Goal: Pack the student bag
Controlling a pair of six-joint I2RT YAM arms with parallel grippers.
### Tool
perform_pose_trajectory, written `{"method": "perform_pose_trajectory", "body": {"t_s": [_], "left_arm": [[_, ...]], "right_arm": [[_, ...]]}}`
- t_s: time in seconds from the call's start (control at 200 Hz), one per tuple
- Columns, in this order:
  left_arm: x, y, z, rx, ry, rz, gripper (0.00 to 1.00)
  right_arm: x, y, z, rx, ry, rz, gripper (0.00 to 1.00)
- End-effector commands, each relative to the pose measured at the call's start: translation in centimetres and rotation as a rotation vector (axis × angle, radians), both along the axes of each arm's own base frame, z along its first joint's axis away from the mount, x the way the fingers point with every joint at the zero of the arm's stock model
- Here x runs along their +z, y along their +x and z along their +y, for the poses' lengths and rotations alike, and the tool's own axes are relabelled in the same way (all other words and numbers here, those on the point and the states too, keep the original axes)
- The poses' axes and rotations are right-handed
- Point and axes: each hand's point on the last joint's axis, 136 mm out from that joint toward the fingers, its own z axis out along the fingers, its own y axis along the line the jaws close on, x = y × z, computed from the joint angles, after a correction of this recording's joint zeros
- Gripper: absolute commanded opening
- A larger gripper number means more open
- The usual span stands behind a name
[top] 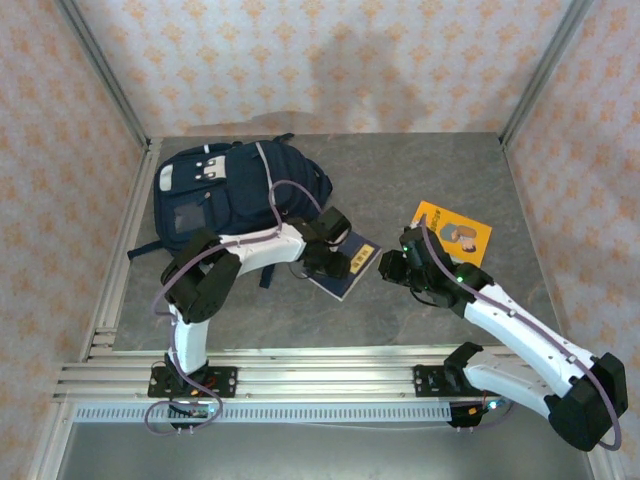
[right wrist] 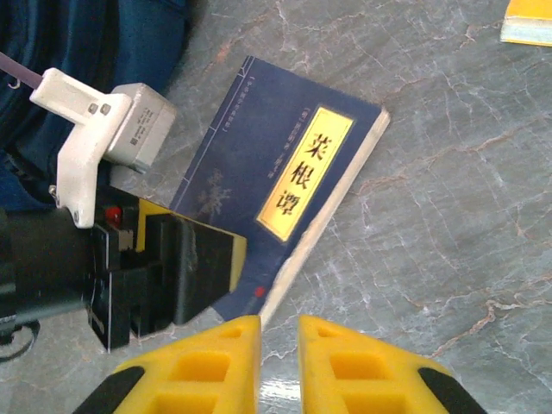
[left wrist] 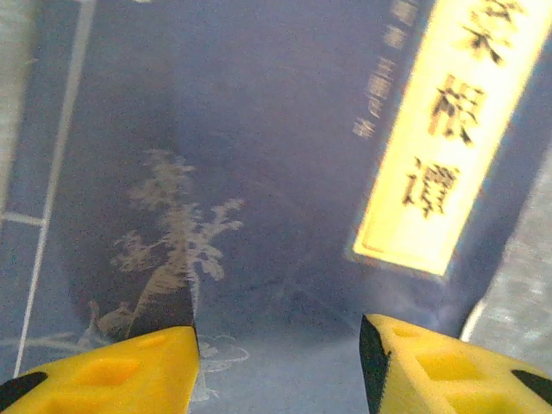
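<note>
Yellow moulded pads (left wrist: 103,371) of the left gripper (left wrist: 276,379) sat closest to the left wrist lens. They stood apart with nothing clamped between them, and the cover of the blue book (left wrist: 259,172) lay beyond. The pads (right wrist: 345,362) of the right gripper (right wrist: 278,362) were drawn almost together, and the narrow slit between them held nothing. The student bag (top: 225,195) lay flat, front face up, in the 10 o'clock part of the table (top: 430,170). Its long axis ran roughly from 9 to 3 o'clock. The front pocket and white patches sat toward the 9 o'clock end, and one strap trailed off toward 8 o'clock. Which end was the top could not be told. The bag was soft navy fabric with a rounded, slightly rumpled outline and a pale grey stripe curving across it. The table surface was grey with a marbled, stone-like pattern. The blue book was thin and rectangular, with a yellow title label on a dark cover. An orange-yellow book (top: 455,232) lay flat at 2 o'clock of the right gripper. The bag lay at 10 o'clock of the left gripper, just beside it, and the left forearm crossed the bag's 5 o'clock edge. From the right gripper the bag lay between 9 and 10 o'clock, well apart, with the blue book between them.
</note>
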Motion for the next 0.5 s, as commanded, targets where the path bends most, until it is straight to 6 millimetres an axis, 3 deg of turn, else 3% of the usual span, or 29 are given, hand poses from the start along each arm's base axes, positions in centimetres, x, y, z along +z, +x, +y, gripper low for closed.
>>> {"method": "perform_pose_trajectory", "body": {"t_s": [0.0, 0.095, 0.215, 0.29, 0.495], "left_arm": [[-1.0, -3.8, -3.2, -0.052, -0.065, 0.131, 0.54], [2.1, -3.6, -4.4, -0.065, -0.128, 0.082, 0.55], [5.5, -1.8, -3.2, -0.022, -0.167, 0.006, 0.59], [5.6, -0.5, -1.8, 0.023, -0.158, 0.000, 0.60], [3.6, 3.0, 2.1, 0.143, -0.124, 0.005, 0.61]], "right_arm": [[-0.5, 0.1, -1.3, -0.037, -0.054, -0.002, 0.19], [-1.0, 0.2, -2.2, -0.071, -0.071, 0.019, 0.20], [-2.7, 0.6, -2.6, -0.116, -0.007, 0.104, 0.20], [-3.8, 1.1, -1.8, -0.105, 0.046, 0.161, 0.20], [-6.7, 2.5, 0.0, -0.052, 0.026, 0.294, 0.27]]}}
